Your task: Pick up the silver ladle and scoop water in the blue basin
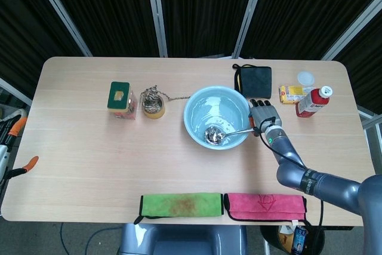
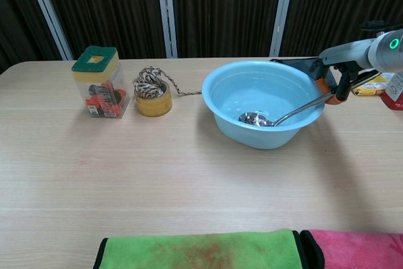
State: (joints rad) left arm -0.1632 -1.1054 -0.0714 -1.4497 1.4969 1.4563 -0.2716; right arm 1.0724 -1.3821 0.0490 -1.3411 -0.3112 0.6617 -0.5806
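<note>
The blue basin (image 1: 203, 107) (image 2: 242, 92) stands at the table's middle right, holding water. The silver ladle (image 1: 216, 135) (image 2: 257, 118) has its bowl down inside the basin, its handle slanting up over the right rim. My right hand (image 1: 263, 116) (image 2: 343, 72) sits just beyond that rim and holds the handle's end. My left hand shows only at the left edge of the head view.
A clear jar with a green lid (image 1: 120, 100) (image 2: 99, 81) and a yellow cup of rope (image 1: 153, 102) (image 2: 152, 92) stand left of the basin. Behind my right hand lie a black pouch (image 1: 253, 79), a yellow packet (image 1: 290, 94) and a red bottle (image 1: 312, 101). Green (image 1: 181, 203) and pink (image 1: 265, 206) cloths line the front edge.
</note>
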